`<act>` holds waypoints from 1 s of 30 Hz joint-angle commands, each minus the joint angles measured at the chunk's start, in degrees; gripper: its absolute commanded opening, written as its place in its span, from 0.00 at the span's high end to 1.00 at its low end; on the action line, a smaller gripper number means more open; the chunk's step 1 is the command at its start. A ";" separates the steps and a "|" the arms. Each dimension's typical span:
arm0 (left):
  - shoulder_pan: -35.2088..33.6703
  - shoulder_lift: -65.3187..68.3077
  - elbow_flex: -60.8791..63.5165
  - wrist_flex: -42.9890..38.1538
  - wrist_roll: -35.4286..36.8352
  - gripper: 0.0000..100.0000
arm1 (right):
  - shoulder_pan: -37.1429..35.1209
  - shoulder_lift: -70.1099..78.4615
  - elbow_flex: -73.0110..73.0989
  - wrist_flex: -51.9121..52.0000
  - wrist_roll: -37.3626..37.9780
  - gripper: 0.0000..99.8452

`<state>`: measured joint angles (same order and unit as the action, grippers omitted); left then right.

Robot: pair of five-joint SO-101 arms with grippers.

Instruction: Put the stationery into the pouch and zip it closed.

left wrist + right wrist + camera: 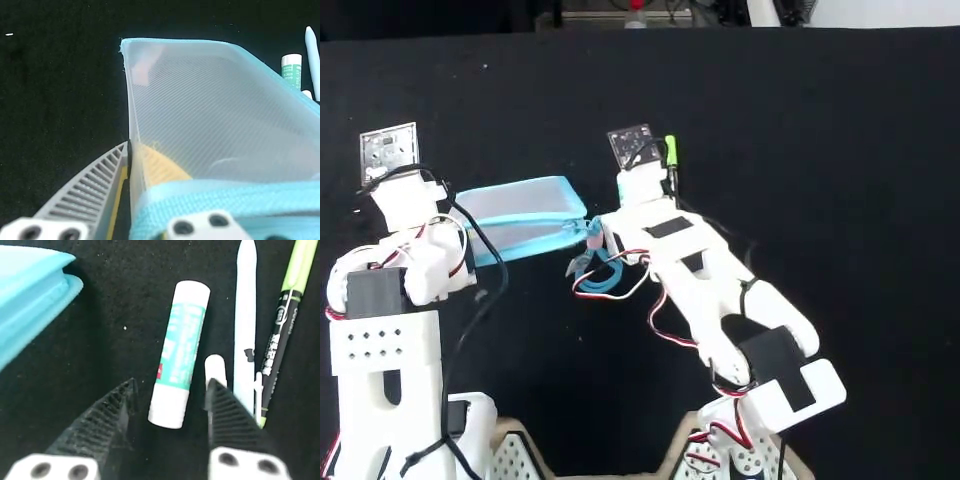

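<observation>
Jaws of the right arm stand wide, straddling one end of the glue stick (179,355) on the tabletop (125,290). A white pen (245,325) and a highlighter (285,335) lie just beside it. Left jaws clamp the pouch (215,110) by its edge. An orange shape behind the mesh is hard to make out.

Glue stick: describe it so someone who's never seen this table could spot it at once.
On the black table, beside the blue pouch, stationery lies side by side. The glue stick is the piece nearest the pouch, between the open fingers of the right end effector. It is short and thick with a teal label, unlike the slim white pen and green-and-black marker.
</observation>
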<state>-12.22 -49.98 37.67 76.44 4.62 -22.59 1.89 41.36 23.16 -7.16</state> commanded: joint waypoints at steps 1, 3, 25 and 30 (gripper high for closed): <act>-0.75 1.41 1.36 0.26 -0.53 0.97 | 0.35 -0.48 -3.47 2.20 -0.70 0.74; -0.75 1.41 1.36 0.26 -0.53 0.97 | 0.35 -0.40 -3.47 2.11 -0.70 0.75; -0.75 1.41 1.36 0.26 -0.53 0.97 | 0.62 4.62 -11.12 8.70 -0.26 0.81; -0.75 1.41 1.36 0.26 -0.53 0.97 | 0.88 7.96 -14.73 11.96 -0.70 0.81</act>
<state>-12.22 -49.98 37.67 76.44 4.62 -22.68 9.45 31.16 33.54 -7.34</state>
